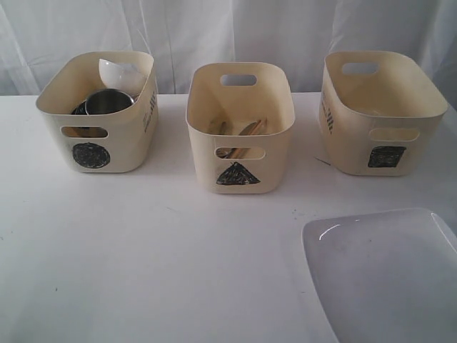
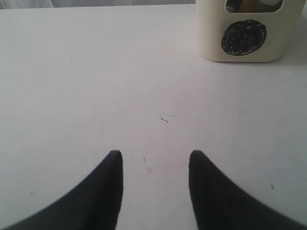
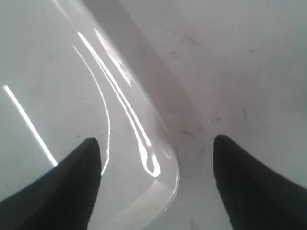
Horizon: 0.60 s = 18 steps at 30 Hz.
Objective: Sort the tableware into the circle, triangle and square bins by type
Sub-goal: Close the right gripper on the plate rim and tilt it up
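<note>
Most of the sorting was judged done: a small white bowl (image 1: 120, 73) and a steel mug (image 1: 108, 102) were seen inside the circle bin (image 1: 123, 153), and wooden chopsticks (image 1: 250, 128) were lodged in the triangle bin (image 1: 275, 161). Nothing could be made out in the square bin (image 1: 350, 153), though its floor was hidden by the front wall. Only the large white plate (image 1: 385, 279) was found loose on the desk (image 1: 143, 271), so one item appeared to be left, presumably meant for the square bin. The right end effector (image 3: 156, 139) was spread wide and nothing was held by it. The plate's rounded corner was placed between its jaws, one jaw over the glossy inside and the other over bare desk beyond the rim. Whether either jaw touched the plate could not be told. The left end effector (image 2: 155, 153) was parted, nothing was gripped, and only bare desk was seen between its jaws, with the circle bin well ahead of it. Open desk was offered between the plate and the bins. The plate's low rim lay flat on the desk, however, so little purchase under the edge was expected. The square bin's mouth was judged a tight fit for so broad a plate.
</note>
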Each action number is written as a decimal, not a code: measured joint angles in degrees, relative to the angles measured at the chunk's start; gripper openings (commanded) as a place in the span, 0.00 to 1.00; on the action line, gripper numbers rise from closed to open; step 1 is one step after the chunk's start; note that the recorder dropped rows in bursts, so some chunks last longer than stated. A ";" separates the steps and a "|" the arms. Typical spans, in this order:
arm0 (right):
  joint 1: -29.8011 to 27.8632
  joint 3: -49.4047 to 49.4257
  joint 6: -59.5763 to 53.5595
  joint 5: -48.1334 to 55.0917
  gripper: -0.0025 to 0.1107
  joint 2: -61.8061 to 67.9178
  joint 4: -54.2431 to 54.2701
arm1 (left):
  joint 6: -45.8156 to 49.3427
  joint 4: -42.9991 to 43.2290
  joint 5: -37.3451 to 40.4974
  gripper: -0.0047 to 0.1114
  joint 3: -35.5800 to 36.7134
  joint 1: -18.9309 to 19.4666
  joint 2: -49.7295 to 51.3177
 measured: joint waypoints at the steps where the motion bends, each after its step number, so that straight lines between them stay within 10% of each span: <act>1: 0.00 0.00 0.00 -0.44 0.58 0.47 0.00 | 0.00 0.00 0.00 0.46 0.00 0.00 0.00; 18: -2.70 -1.03 -17.03 -1.50 0.58 5.96 15.72 | 0.00 0.00 0.00 0.46 0.00 0.00 0.00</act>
